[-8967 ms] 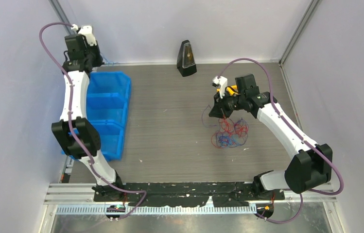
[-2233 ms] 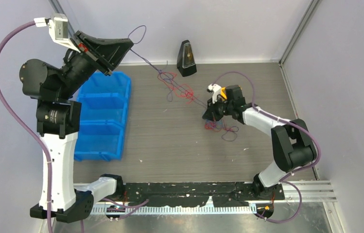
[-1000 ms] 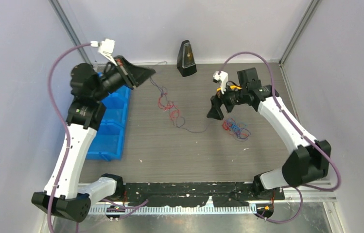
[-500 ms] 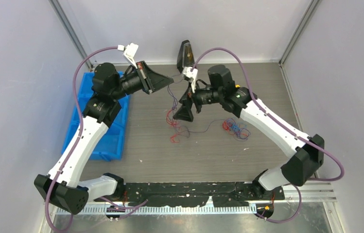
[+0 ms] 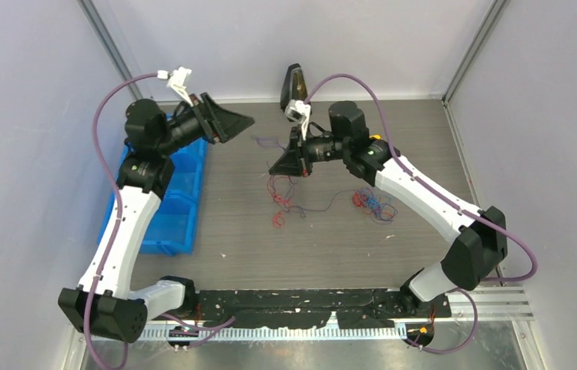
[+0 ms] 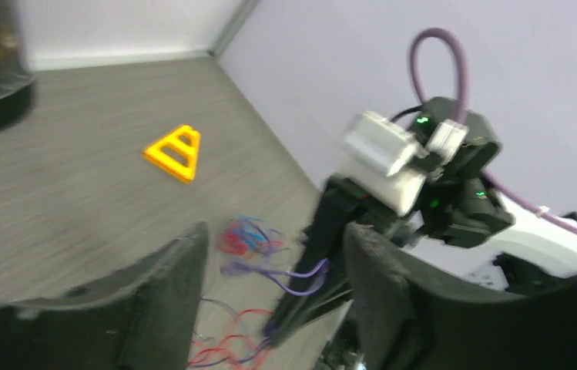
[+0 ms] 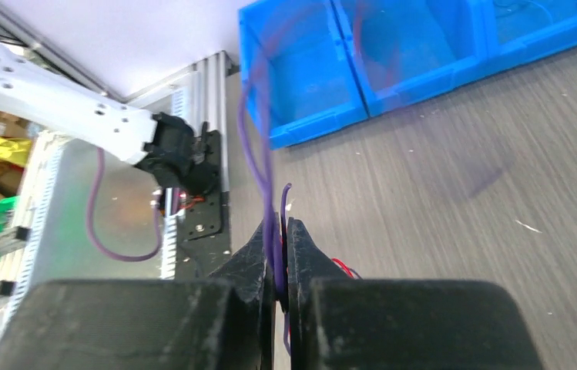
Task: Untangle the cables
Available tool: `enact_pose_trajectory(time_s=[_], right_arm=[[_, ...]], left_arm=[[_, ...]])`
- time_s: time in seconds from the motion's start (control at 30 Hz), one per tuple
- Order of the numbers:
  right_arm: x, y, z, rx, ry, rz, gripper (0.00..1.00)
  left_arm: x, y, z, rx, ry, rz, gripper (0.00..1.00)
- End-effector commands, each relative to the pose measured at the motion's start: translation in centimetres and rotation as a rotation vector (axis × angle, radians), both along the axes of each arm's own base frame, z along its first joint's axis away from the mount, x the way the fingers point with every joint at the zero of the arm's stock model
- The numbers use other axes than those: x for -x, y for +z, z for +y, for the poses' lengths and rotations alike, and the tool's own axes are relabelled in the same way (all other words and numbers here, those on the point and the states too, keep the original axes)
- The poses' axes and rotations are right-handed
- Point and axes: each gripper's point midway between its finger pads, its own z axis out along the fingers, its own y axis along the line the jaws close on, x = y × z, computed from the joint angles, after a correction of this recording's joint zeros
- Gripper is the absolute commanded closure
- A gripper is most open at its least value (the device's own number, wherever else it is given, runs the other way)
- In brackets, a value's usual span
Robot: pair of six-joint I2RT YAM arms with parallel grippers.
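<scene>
Left gripper (image 5: 246,122): having drawn back toward 9 o'clock since half a second ago, it is now hovering above the table (image 5: 331,247), just off the bin's (image 5: 163,223) 12 o'clock end. Its jaws are standing wide apart and gripping nothing.

Right gripper (image 5: 275,169): having shifted slightly toward 10 o'clock over the same interval, it is reaching across the table's middle, with its tips pointing down and toward 8 o'clock. Its jaws are pinching a purple strand (image 6: 290,274), which is rising in a curve out of the closed tips in the right wrist view.

Cables, first lot: red strands (image 5: 277,202) are trailing on the table directly at 6 o'clock of the right gripper. A thin purple line is running from them toward 3 o'clock. A purple loop is showing between the two grippers.

Cables, second lot: a tangle (image 5: 372,204) of red and blue is lying on the table at 3 o'clock of the red strands, well apart from both grippers.

Triangle (image 6: 173,152): yellow, it is lying flat at 12 o'clock of the tangle.

Pyramid (image 5: 293,81): black, it is standing against the far wall at 12 o'clock.
</scene>
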Motion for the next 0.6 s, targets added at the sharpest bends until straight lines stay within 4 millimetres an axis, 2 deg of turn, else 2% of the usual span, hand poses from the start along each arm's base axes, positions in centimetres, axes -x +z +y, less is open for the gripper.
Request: enact_pose_trajectory(time_s=[0.0,0.07,0.2,0.4,0.57], right_arm=[[2.9,6.5,-1.9,-0.204,0.123,-0.015,0.95],[3.7,7.5,-2.3,-0.243,0.158,-0.012,0.95],[4.3,8.2,-2.6,-0.262,0.165,0.013,0.95],[4.3,8.1,-2.6,-0.273,0.165,0.051,0.95],[4.4,8.4,-2.5,-0.291,0.17,0.067,0.95]], left_arm=[[1.9,-1.9,2.9,-0.171,-0.037,-0.213,0.24],[2.9,-4.3,3.4,-0.251,-0.086,-0.278,0.18],[5.9,-6.9,2.7,-0.306,-0.174,-0.383,0.18],[8.8,-8.7,-0.3,-0.334,-0.283,-0.476,0.27],[9.4,-9.4,-2.5,-0.351,-0.354,-0.488,0.34]])
